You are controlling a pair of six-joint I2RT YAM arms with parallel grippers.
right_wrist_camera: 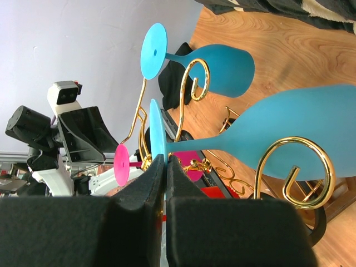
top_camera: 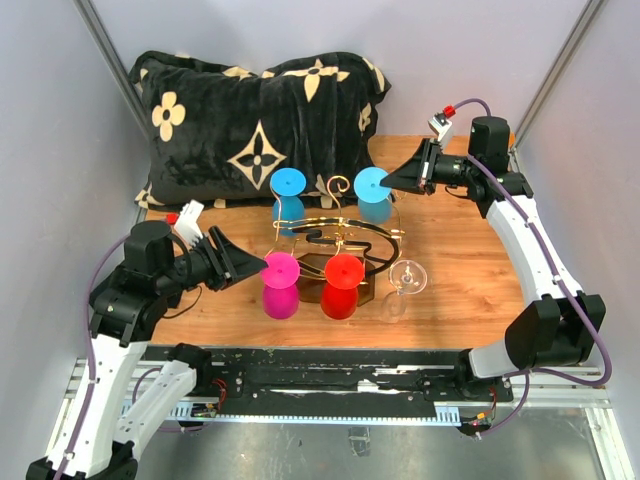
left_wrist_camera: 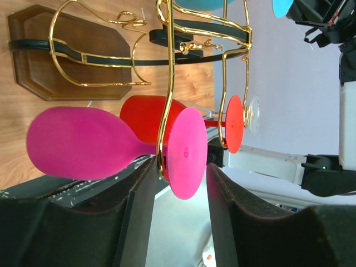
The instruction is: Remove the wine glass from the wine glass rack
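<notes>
Top view, task's thing: we take the magenta wine glass (top_camera: 281, 285) as the one to come off. It hangs bowl-down from the near-left arm of the wine glass rack (top_camera: 340, 226), which stands at the middle of the table (top_camera: 470, 290).
Top view, nearer arm: the left gripper (top_camera: 238, 262) is right at the glass's foot, with the glass to that gripper's right. The right gripper (top_camera: 388, 180) is across the rack, at the foot of a blue glass (top_camera: 375, 200).
Left wrist, tool: our jaws stand apart with the magenta foot disc between them. One finger (left_wrist_camera: 222, 192) looks close against the disc's face and a sliver of gap shows on the stem side, so we call it bracketed, not clamped.
Left wrist, long axis: the stem runs crosswise to our fingers and sits in the gold wire, just beside a red glass (left_wrist_camera: 147, 114).
Left wrist, coming move: we judge it needs the jaws closed on the foot, then a pull back along the wire, which seems to run toward this wrist.
Right wrist, tool: the fingers are pressed together. The blue foot's rim meets their tip, and we cannot tell whether it is pinched.
Right wrist, magenta glass: its foot, stem and part of its bowl show, well apart.
</notes>
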